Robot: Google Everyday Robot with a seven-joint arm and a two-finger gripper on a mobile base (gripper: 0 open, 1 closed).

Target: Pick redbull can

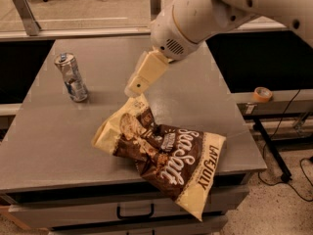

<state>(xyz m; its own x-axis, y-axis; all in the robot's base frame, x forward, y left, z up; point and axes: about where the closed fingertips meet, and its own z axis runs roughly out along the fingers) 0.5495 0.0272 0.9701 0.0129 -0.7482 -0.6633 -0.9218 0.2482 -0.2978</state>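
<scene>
Hovering mid-desk (205, 99), our end effector (133, 88), whose grip we cannot tell, has the upright redbull can (72, 77) toward the left edge.

Redbull can (72, 77): slim, silver and blue, shiny top with pull tab; upright near the left edge of the table (210, 111), toward the far corner. Gripper (133, 88) hangs mid-table, well apart.

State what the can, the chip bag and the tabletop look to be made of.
The redbull can: thin metal, likely aluminium, with a shiny silver top. The chip bag: crinkled printed film, probably plastic, with sharp creases. The table: smooth matte grey, perhaps laminate or painted metal. The gripper hangs above the bag's upper corner, right of the can.
</scene>
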